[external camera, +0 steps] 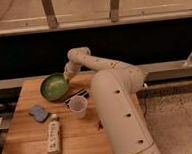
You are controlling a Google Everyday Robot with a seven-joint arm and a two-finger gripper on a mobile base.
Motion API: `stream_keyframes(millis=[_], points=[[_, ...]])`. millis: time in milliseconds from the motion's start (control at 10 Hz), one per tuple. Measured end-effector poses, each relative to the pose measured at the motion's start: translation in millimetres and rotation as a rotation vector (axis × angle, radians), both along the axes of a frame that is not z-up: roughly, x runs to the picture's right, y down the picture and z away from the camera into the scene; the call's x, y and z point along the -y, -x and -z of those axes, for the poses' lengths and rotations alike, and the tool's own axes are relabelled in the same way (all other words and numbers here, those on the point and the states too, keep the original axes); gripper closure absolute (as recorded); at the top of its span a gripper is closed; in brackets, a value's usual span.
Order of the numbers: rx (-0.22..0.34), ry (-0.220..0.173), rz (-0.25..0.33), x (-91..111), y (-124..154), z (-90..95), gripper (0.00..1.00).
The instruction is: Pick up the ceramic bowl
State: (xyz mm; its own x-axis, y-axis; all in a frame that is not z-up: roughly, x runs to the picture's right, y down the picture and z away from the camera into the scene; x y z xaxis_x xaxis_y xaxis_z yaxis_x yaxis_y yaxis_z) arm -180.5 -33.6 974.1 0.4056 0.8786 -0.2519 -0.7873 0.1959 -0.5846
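The green ceramic bowl (52, 88) is at the back left of the wooden table (30, 147). It is tilted, with its inside facing the camera. My gripper (66, 80) is at the bowl's right rim, shut on it. The white arm reaches from the lower right, bends at the back and comes down to the bowl. The arm hides the table's right part.
A small translucent white cup (78, 106) stands just right of the bowl, partly on a dark flat item (71, 98). A blue sponge (38, 113) and a lying white bottle (54, 135) are in front. A dark ledge and window rail run behind the table.
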Motion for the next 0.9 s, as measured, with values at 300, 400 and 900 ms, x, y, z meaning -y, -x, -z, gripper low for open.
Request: stream_keyframes(millis=[300, 400, 900], points=[[0.009, -0.034, -0.02, 36, -11, 26.8, 1.0], [0.015, -0.059, -0.022, 54, -16, 41.7, 1.0], [0.033, -0.123, -0.036, 93, -39, 82.8, 1.0]])
